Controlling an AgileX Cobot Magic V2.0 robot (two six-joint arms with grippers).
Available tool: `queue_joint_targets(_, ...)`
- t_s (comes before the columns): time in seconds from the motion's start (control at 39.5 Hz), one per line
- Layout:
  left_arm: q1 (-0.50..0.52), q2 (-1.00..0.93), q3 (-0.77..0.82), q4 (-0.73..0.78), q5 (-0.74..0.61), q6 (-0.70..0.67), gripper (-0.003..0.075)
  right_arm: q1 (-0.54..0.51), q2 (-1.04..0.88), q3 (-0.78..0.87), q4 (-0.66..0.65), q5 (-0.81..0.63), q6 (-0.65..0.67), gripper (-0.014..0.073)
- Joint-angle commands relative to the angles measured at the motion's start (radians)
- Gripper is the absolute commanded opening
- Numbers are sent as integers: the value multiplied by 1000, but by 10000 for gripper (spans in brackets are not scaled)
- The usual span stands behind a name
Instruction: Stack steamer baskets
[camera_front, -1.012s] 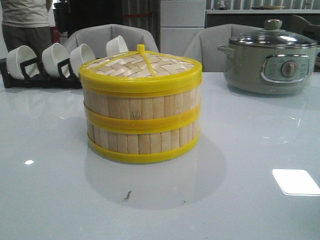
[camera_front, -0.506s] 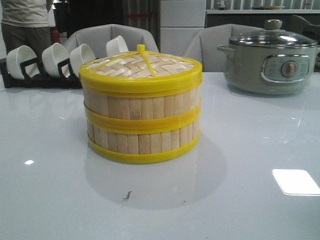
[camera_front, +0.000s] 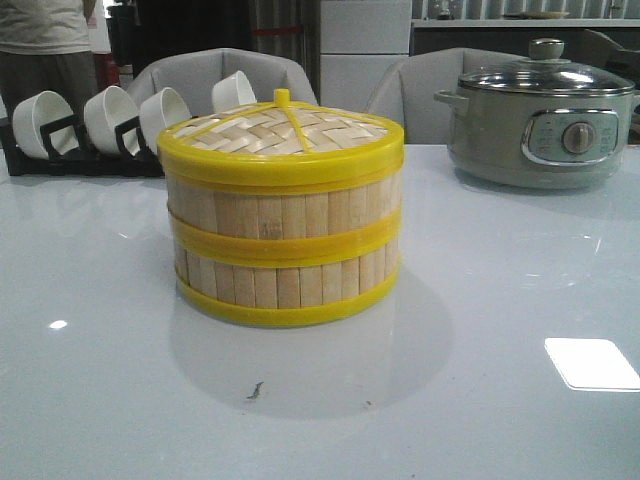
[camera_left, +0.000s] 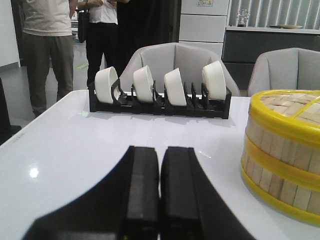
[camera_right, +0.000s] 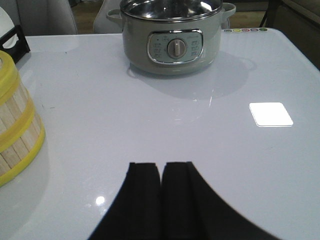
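1. Spreading across every view is the glossy white table (camera_front: 520, 300), which bears everything else and shows bright light patches on its surface.
2. Standing near the table's middle are the two round bamboo-slat steamer baskets with yellow plastic rims (camera_front: 283, 250), one set squarely on top of the other, rims touching all round.
3. Resting on the upper basket is the flat woven bamboo lid with a yellow rim and small yellow knob (camera_front: 280, 130), closing the stack.
4. At the far right of the table, well apart from the stack, stands the grey-green electric pot with a glass lid and round dial (camera_front: 540, 115).
5. At the far left, behind the stack, sits the black rack (camera_left: 160, 102) holding four white bowls (camera_left: 175, 86) tilted on edge.
6. The left gripper (camera_left: 160, 195) has its black fingers pressed together with nothing between them, hanging above bare table beside the stack and clear of it.
7. The right gripper (camera_right: 161, 192) is likewise clenched on nothing, over bare table to the right of the stack and in front of the pot, touching neither.
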Motion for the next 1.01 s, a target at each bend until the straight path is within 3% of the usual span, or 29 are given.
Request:
queue_joint_targets(0.0, 3, -16, 1, -1, -91, -2, 94, -6, 5, -31, -11, -84, -5, 56)
queue_joint_targets(0.66, 3, -16, 1, -1, -91, -2, 94, -6, 5, -31, -11, -84, -5, 56)
queue_joint_targets(0.81, 3, -16, 1, -1, -91, -2, 94, -12, 5, -31, -104, -84, -6, 57)
queue_joint_targets(0.99, 3, -16, 1, -1, -91, -2, 94, -12, 5, -31, -106, -85, -6, 57)
